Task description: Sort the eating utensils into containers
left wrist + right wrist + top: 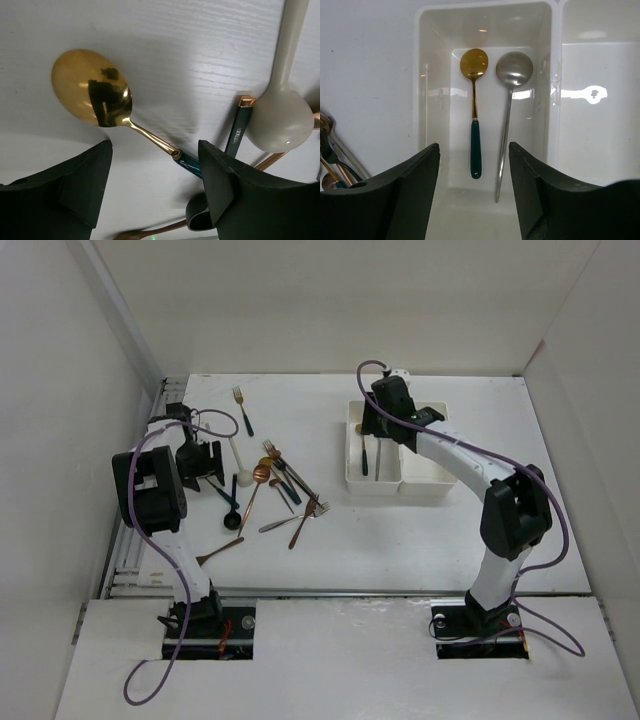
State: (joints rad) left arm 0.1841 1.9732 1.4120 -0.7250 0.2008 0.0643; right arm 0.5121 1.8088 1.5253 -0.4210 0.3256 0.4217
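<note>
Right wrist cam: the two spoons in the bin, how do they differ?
Finish: the gold spoon has a gold bowl and neck plus dark teal handle; the silver spoon is matte silver throughout. Length: the silver spoon is longer than the gold spoon. Pose: the gold spoon lies straight along the bin; the silver spoon slants, handle tip toward the gold one. Shared: side by side in one bin, bowls at the same end.
</note>
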